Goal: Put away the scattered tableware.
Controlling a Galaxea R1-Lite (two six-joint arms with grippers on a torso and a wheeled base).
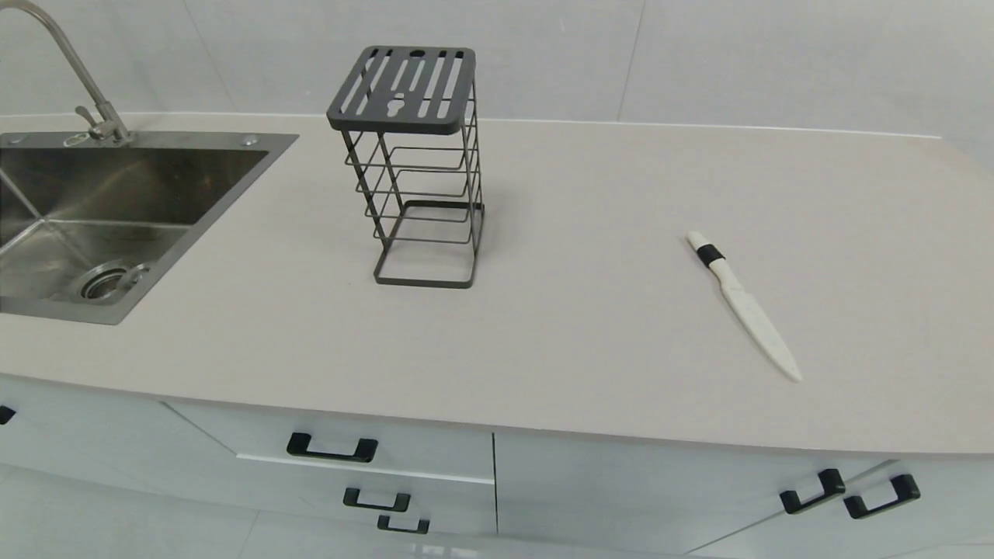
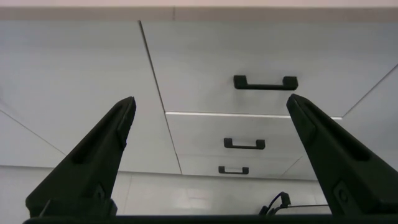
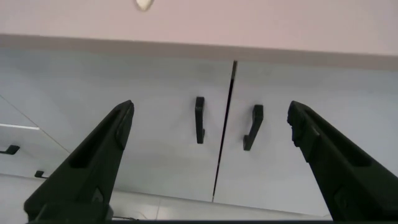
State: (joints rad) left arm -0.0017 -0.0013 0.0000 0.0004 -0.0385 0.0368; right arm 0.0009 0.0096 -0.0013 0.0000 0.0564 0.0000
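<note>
Lying flat on countertop (image 1: 606, 334), right side: white knife (image 1: 742, 303), black band on handle, blade tip toward front edge. Well apart to left, dark wire rack (image 1: 411, 167) upright, slotted top, between knife and sink (image 1: 198, 225). Left gripper (image 2: 211, 102) fingers spread wide, holding nothing, facing drawer fronts (image 2: 205, 134) below counter. Right gripper (image 3: 211, 106) likewise spread, empty, facing cabinet doors (image 3: 311, 124).

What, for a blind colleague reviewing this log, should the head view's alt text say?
A white knife with a black band lies flat on the right of a pale countertop, apart from an upright dark wire rack with a slotted top near the middle. A steel sink with a faucet sits at the left.
</note>
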